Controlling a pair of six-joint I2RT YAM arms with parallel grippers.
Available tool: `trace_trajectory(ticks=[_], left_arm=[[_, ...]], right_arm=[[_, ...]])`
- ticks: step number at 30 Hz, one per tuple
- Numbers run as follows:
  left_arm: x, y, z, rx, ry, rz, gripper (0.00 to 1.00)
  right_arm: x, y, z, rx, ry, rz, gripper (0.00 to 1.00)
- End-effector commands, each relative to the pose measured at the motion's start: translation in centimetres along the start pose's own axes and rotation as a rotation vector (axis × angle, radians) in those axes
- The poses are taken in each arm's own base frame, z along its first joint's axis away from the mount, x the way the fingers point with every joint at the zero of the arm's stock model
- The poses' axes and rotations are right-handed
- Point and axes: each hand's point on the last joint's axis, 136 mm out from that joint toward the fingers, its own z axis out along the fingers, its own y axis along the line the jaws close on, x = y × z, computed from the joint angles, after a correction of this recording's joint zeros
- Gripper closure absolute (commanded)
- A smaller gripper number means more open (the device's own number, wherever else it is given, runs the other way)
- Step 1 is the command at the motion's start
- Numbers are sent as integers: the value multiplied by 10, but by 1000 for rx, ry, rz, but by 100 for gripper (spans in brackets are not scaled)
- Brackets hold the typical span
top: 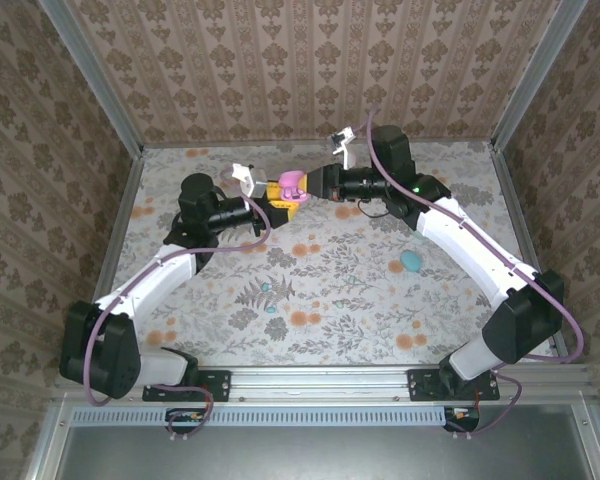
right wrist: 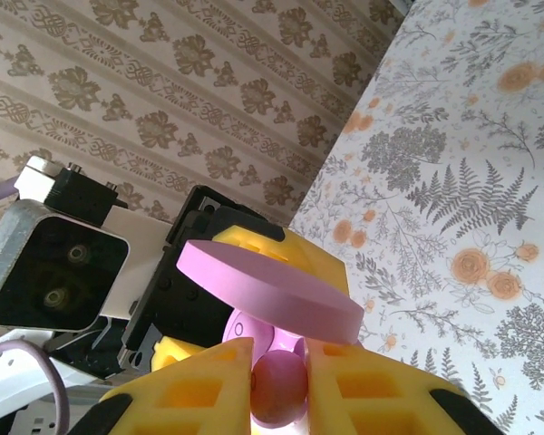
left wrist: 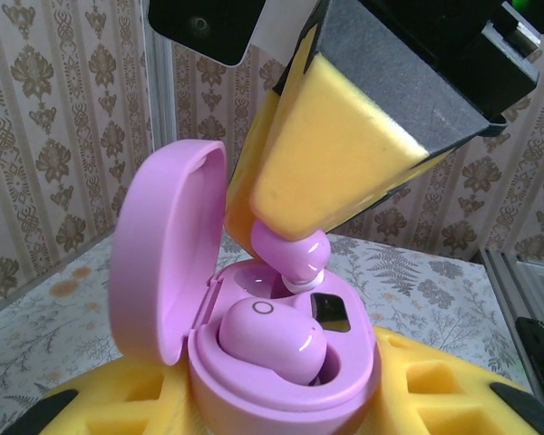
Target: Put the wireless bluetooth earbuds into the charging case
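Right end effector is clamped on a pink earbud, held just above the free socket of the open case, itself clamped by the left end effector; a short descent seems required.

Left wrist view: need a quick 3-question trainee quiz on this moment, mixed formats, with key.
1. True or false: the lid of the pink case is shut.
2. Multiple choice: the right gripper is shut on A) a pink earbud, B) a teal earbud, C) nothing.
3. Short answer: which gripper holds the case?
Key: 1 false, it stands open. 2 A. 3 the left gripper.
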Motion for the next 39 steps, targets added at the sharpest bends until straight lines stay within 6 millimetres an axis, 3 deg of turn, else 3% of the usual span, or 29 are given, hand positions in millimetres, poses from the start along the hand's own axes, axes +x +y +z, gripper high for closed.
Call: trace_trajectory(ticks=[1, 10, 27, 35, 39], left_arm=[[-27, -10, 2, 41, -58, 67, 63], [-30, -10, 2, 40, -63, 73, 63], [-32, -10, 2, 35, -65, 79, 63], [-32, -10, 2, 33, -63, 79, 63], [-32, -11, 3, 35, -59, 80, 63]], right_arm=[[0, 5, -8, 39, -9, -46, 78], [-1, 1, -9, 59, -11, -57, 73], [-7, 13, -22, 65, -51, -73, 64], [-9, 15, -25, 58, -63, -70, 63], [-9, 23, -25, 20, -58, -65, 67]])
